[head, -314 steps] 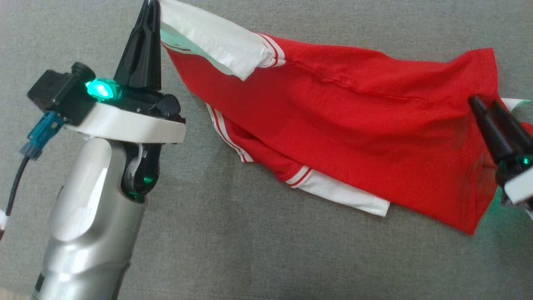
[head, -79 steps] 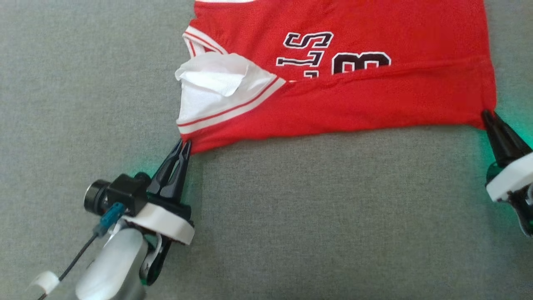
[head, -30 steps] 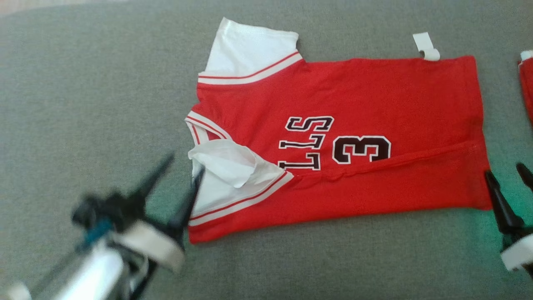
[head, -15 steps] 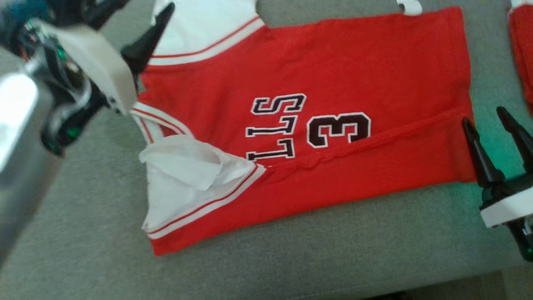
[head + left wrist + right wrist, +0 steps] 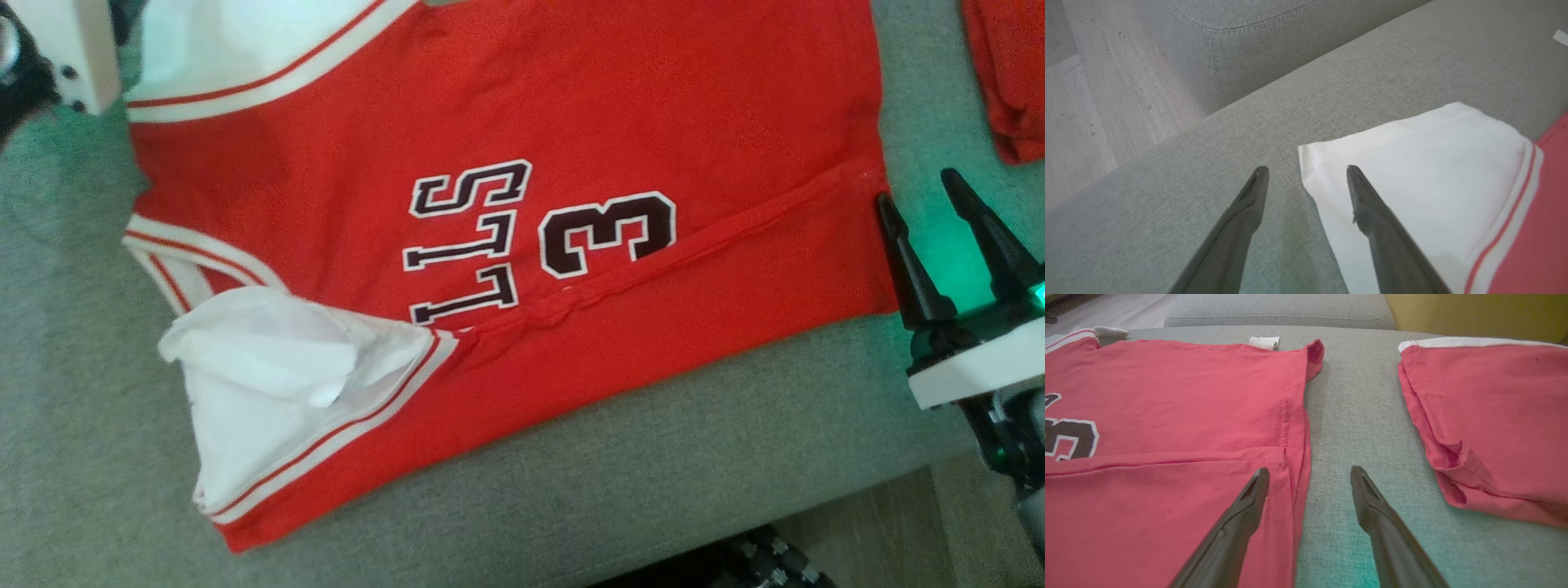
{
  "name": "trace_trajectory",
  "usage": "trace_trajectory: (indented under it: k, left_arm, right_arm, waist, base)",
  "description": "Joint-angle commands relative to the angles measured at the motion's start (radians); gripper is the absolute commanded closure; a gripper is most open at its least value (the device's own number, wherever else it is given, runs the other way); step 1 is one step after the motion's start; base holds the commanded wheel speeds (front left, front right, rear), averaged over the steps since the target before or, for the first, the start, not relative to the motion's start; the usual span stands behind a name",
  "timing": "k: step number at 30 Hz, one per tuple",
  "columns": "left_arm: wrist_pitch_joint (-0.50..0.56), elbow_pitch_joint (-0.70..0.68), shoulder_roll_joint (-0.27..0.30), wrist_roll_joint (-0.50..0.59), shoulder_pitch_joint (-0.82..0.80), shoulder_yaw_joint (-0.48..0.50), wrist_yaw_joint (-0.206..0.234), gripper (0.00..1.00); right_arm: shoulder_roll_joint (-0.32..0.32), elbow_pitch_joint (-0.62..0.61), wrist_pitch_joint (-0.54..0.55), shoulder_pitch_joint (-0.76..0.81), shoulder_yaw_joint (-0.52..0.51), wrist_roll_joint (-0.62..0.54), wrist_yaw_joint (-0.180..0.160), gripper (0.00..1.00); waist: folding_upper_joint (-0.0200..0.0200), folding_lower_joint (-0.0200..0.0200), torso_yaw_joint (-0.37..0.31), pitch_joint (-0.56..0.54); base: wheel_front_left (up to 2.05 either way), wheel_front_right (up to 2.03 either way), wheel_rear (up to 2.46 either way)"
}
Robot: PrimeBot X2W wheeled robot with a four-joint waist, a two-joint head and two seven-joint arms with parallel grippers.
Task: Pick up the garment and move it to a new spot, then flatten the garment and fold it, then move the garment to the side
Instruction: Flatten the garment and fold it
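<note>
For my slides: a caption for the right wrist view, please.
Open right hand poised over the hem edge of the red jersey, a second red garment alongside.

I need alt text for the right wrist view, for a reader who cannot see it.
The right hand, open, hovers at the edge of a red jersey spread on a grey sofa. A second red garment lies apart at the view's right.
</note>
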Motion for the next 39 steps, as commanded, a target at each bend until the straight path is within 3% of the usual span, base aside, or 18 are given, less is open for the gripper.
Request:
trace_trajectory:
  k: [1, 22, 24, 26, 28, 29, 34, 39]
  left_arm:
    - [0.003, -0.005, 0.061, -0.003, -0.070, 0.027, -0.006, 0.00]
    - [-0.007, 0.068, 0.110, -0.073, -0.180, -0.140, -0.006, 0.00]
    - [-0.003, 0.061, 0.115, -0.085, -0.190, -0.158, -0.006, 0.12]
    - [-0.007, 0.057, 0.121, -0.094, -0.200, -0.173, -0.006, 0.64]
    - [-0.015, 0.053, 0.126, -0.105, -0.209, -0.185, -0.006, 0.93]
    - [-0.021, 0.051, 0.129, -0.111, -0.212, -0.190, -0.006, 1.00]
    - [-0.049, 0.031, 0.139, -0.155, -0.229, -0.222, -0.006, 1.00]
    - [-0.079, 0.008, 0.141, -0.160, -0.253, -0.263, -0.006, 1.00]
  right_arm:
    - [-0.020, -0.009, -0.017, 0.003, 0.016, 0.007, -0.001, 0.00]
    - [-0.022, 0.058, -0.056, -0.056, 0.071, 0.034, -0.001, 0.00]
    - [-0.026, 0.060, -0.057, -0.060, 0.071, 0.036, -0.001, 0.00]
    - [-0.029, 0.061, -0.058, -0.063, 0.071, 0.038, -0.001, 0.00]
    - [-0.032, 0.062, -0.059, -0.068, 0.071, 0.040, -0.001, 0.00]
    - [-0.033, 0.062, -0.059, -0.072, 0.071, 0.041, -0.001, 0.00]
    - [-0.060, 0.030, -0.037, -0.120, 0.069, 0.088, -0.001, 0.00]
    - [-0.126, -0.017, 0.071, -0.229, 0.081, 0.154, -0.001, 0.00]
  waist:
    - [0.0000, -0.0001, -0.022, 0.021]
    - [0.0000, -0.0001, -0.066, 0.065]
    - [0.0000, -0.0001, -0.065, 0.069]
    - [0.0000, -0.0001, -0.064, 0.072]
    - [0.0000, -0.0001, -0.063, 0.076]
    - [0.0000, -0.0001, -0.063, 0.077]
    - [0.0000, -0.0001, -0.048, 0.070]
    - [0.0000, -0.0001, -0.023, 0.060]
  base:
    - [0.00, 0.00, 0.00]
    - [0.00, 0.00, 0.00]
    - [0.00, 0.00, 0.00]
    - [0.00, 0.00, 0.00]
    - [0.00, 0.00, 0.00]
    - [0.00, 0.00, 0.00]
    - [0.00, 0.00, 0.00]
    - [0.00, 0.00, 0.00]
